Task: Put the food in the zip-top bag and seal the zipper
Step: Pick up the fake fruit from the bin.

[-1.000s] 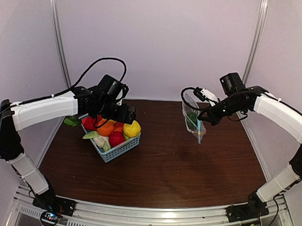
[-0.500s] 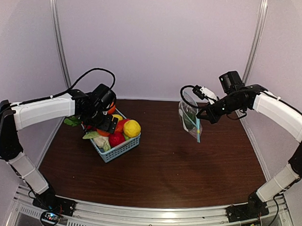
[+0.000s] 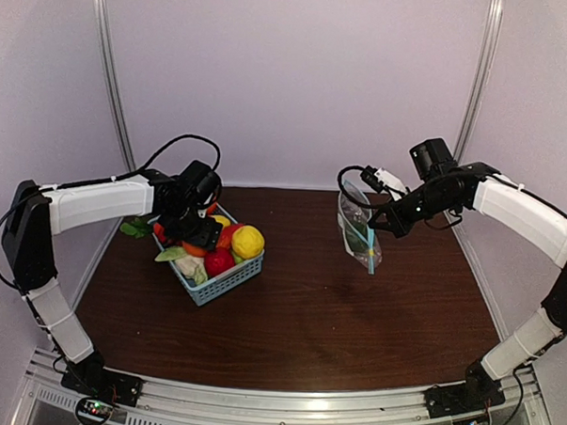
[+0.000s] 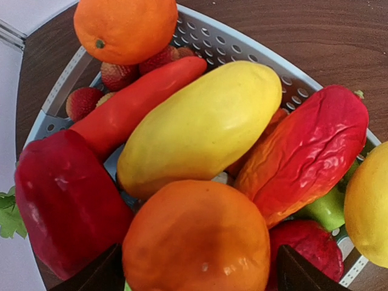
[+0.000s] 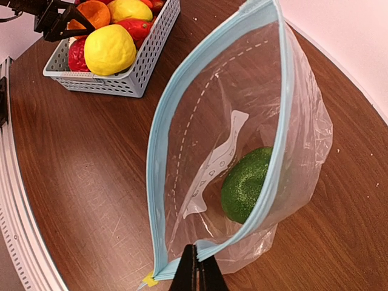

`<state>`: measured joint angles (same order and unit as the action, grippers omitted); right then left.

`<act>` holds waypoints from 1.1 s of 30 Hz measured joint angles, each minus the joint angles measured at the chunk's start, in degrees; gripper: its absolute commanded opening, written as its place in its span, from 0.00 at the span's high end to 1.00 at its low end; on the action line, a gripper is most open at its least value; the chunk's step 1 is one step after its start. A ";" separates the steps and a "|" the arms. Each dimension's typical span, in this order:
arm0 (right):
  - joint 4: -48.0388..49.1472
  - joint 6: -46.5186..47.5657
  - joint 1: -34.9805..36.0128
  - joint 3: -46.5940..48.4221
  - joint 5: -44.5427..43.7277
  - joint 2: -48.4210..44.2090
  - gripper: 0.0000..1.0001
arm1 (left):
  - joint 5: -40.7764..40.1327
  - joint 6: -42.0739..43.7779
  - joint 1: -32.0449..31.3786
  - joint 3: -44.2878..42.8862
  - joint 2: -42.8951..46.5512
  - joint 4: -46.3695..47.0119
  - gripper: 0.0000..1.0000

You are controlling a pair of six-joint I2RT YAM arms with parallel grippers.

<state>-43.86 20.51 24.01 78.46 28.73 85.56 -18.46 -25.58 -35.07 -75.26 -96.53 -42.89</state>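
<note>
The light-blue basket [image 3: 226, 283] holds the food: a round orange fruit [image 4: 195, 239], a yellow fruit [image 4: 200, 124], a red pepper [image 4: 63, 200], a lemon [image 3: 247, 241]. My left gripper [image 4: 197, 273] is open, low in the basket, with one finger on each side of the orange fruit. My right gripper [image 5: 197, 270] is shut on the zipper [image 5: 159, 151] of the clear zip-top bag [image 5: 200, 121] and holds it above the table with its mouth open. A green round fruit [image 5: 245, 185] lies inside the bag.
A green leafy piece [image 3: 135, 228] lies on the table left of the basket. A second orange [image 4: 125, 27] and strawberries [image 4: 82, 102] sit at the basket's far end. Brown table [image 3: 308, 308] lies between basket and bag; walls close in the back and sides.
My left gripper has drawn back left and dropped into the basket, around the orange fruit. My right gripper with the bag has stayed almost still, the bag swinging slightly.
</note>
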 measured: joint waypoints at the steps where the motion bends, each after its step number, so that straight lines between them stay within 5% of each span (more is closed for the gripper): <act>1: -0.02 -0.02 0.00 -0.11 0.00 0.00 1.00 | 0.33 0.07 0.00 -0.13 -0.55 0.15 0.17; 22: 0.39 -0.42 0.00 -0.81 0.09 0.00 1.00 | 3.08 1.20 0.20 -7.69 5.53 -1.95 0.34; 27: 0.35 -0.68 0.00 -0.81 0.42 0.00 1.00 | 11.15 1.40 -0.28 -8.76 9.73 1.86 0.36; 33: -0.42 -1.07 0.26 -0.79 0.44 0.02 1.00 | 28.87 -0.55 -4.70 -5.51 10.51 17.20 0.36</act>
<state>-44.27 19.44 24.27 77.67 29.17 85.58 10.41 -26.13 -39.77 -80.77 -86.02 -25.69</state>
